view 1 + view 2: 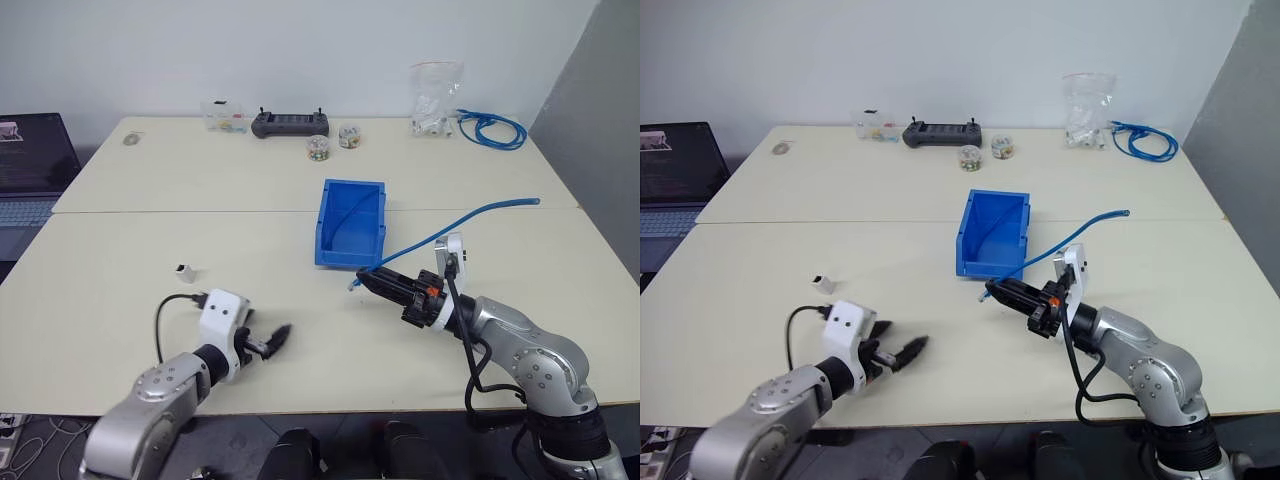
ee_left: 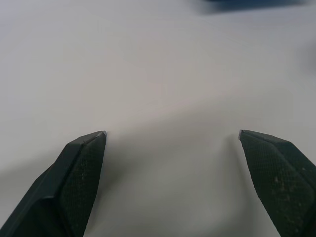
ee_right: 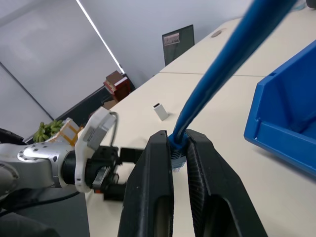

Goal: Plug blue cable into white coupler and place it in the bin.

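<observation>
Spanning most of the head views, a pale cream desk (image 1: 120,300) is made up of two tops joined along a seam across the middle of the frame, with a plain white wall behind and a grey panel at the upper right. The bin (image 1: 350,222) is seen at the centre, just below the seam. The white coupler (image 1: 185,269) is set alone on the bare surface at the left of centre, well apart from the bin. The left hand (image 1: 268,343) is held at the lower left, its fingers (image 2: 79,168) spread wide over bare desk with nothing between them. The right hand (image 1: 372,279) is closed on the blue cable (image 1: 470,217) near its plug end, just below the bin; from there the cable is carried up toward the right of the frame. Along the far edge are ranged a black controller (image 1: 290,123), small jars (image 1: 318,148), a clear bag (image 1: 436,98) and a coiled blue cable bundle (image 1: 492,129). A laptop (image 1: 30,165) is seen at the left edge.
</observation>
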